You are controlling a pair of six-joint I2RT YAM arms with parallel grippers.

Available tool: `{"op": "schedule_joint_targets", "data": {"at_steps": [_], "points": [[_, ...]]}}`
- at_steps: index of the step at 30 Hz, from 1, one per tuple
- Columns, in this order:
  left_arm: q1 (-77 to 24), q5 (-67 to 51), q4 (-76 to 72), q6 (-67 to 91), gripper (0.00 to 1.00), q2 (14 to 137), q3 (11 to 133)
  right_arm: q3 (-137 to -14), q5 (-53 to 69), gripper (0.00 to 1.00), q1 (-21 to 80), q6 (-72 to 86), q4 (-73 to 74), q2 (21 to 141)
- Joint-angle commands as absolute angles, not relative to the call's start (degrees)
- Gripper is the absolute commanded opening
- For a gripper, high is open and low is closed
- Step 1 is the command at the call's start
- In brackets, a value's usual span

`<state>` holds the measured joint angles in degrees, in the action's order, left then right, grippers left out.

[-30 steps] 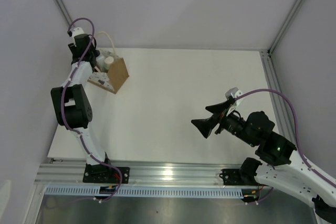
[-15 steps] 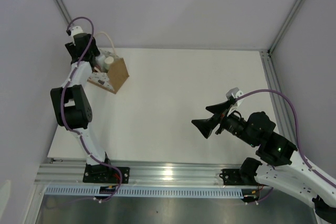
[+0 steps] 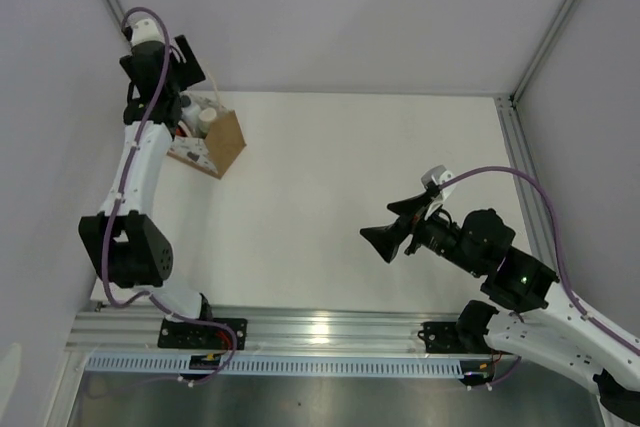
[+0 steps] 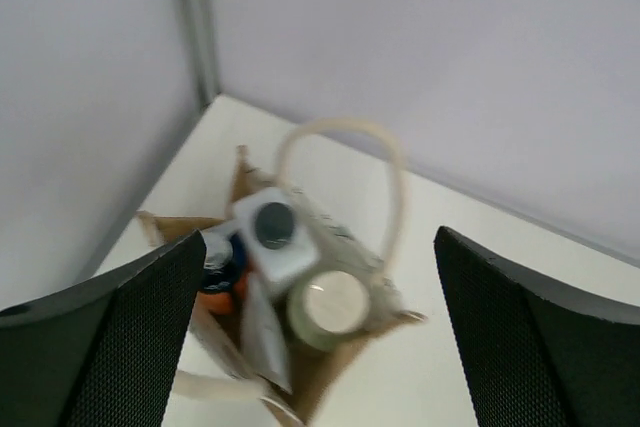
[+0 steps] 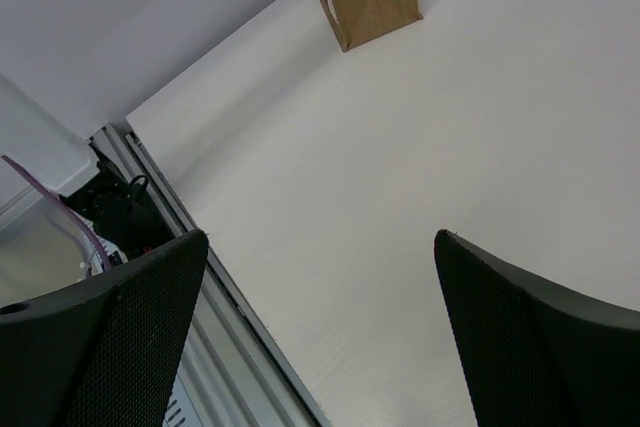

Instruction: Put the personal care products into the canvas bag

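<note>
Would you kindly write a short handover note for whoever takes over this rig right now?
Left end effector: open, empty, hovering above the canvas bag.
Right end effector: open, empty, over the table on the right.
The canvas bag stands upright at the far-left corner; orange bottle, white dark-capped bottle and cream-white cylinder are inside.
Done: all three products bagged.
Left: probably only retracting the arms; no loose products in view.

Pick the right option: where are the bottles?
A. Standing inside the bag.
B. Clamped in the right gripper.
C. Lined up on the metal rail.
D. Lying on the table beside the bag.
A: the left wrist view looks down on the bottles standing close together inside the open bag.
</note>
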<state>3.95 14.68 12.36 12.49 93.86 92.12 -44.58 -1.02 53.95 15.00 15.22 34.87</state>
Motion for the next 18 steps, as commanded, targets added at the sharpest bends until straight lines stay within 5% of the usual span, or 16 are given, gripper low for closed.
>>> {"op": "schedule_joint_targets", "data": {"at_steps": [1, 7, 18], "points": [[-4.37, 11.69, 13.99, 13.36, 0.99, 86.59, 90.81, -44.12, -3.86, 0.99, 54.40, 15.64, 12.66, 36.38], [-18.18, 0.65, 4.33, 18.90, 0.99, 71.74, 73.93, -43.95, -10.72, 0.99, 54.32, 15.73, 12.84, 39.81], [-40.60, -1.84, -12.73, 26.72, 0.99, 47.92, 37.02, -43.95, -24.52, 0.99, 54.32, 22.23, 11.69, 43.50]]}}
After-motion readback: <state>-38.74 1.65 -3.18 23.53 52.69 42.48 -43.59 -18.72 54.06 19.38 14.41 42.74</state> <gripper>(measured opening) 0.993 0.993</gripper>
